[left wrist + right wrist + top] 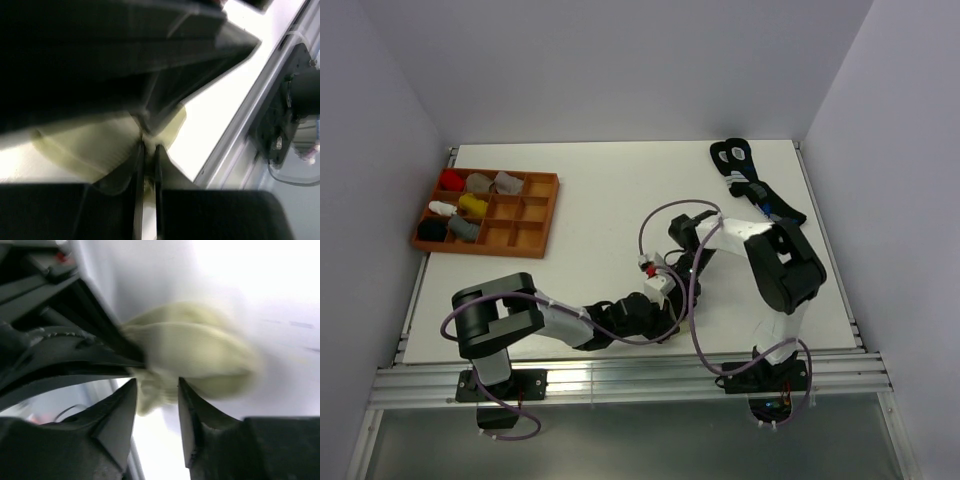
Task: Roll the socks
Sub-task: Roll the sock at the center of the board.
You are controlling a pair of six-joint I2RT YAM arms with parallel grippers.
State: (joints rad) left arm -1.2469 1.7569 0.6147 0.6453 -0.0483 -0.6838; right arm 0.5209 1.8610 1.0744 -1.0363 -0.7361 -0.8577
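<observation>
Far to the left of your left pincer, a wooden tray stands on the table, with small sock bundles in its compartments, well apart from both arms.

Your left pincer lies low over the table near the front edge. Its jaws are almost together, and they are clamped on a fold of the cream sock. The pale fabric runs into the narrow gap between them and spreads out on the table beyond the tips, mostly on the left side of this pincer.

Just beside it, tip to tip, is your right pincer. Its jaws stand apart and grip nothing. The cream sock is bunched directly in front of their tips, and a little of the fabric hangs into the gap between them. This view is blurred, so I cannot tell if the fabric touches them.

Behind and to the right of the right pincer lie the black socks, near the table's back corner.
</observation>
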